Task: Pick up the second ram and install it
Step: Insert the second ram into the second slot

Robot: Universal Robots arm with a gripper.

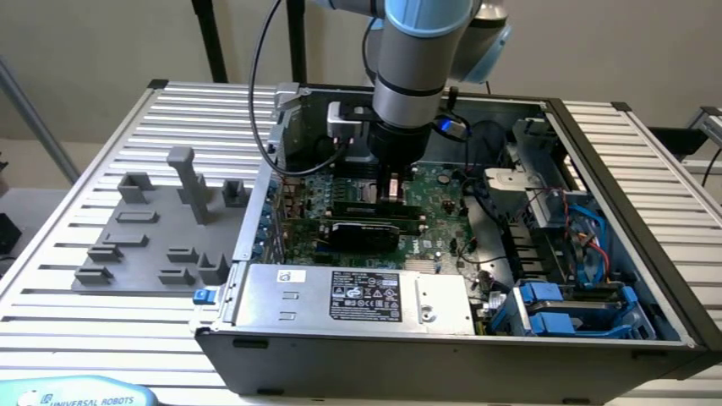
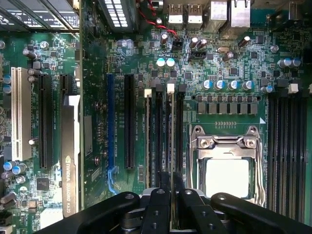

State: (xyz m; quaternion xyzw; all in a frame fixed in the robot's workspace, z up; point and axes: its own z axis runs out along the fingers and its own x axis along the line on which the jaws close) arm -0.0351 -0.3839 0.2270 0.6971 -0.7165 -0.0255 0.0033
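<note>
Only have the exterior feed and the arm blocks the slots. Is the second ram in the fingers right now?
Observer: Yes. In the wrist view the second ram sits edge-on between the fingers, over the memory slots.
Operator: Lined up with a slot?
Observer: It runs parallel along the slot with the white latch. I cannot tell whether it is seated.
Operator: Another stick already in?
Observer: A pale-edged stick stands in a nearby slot, with one empty black slot between it and the held ram, on the side away from the CPU socket.
</note>
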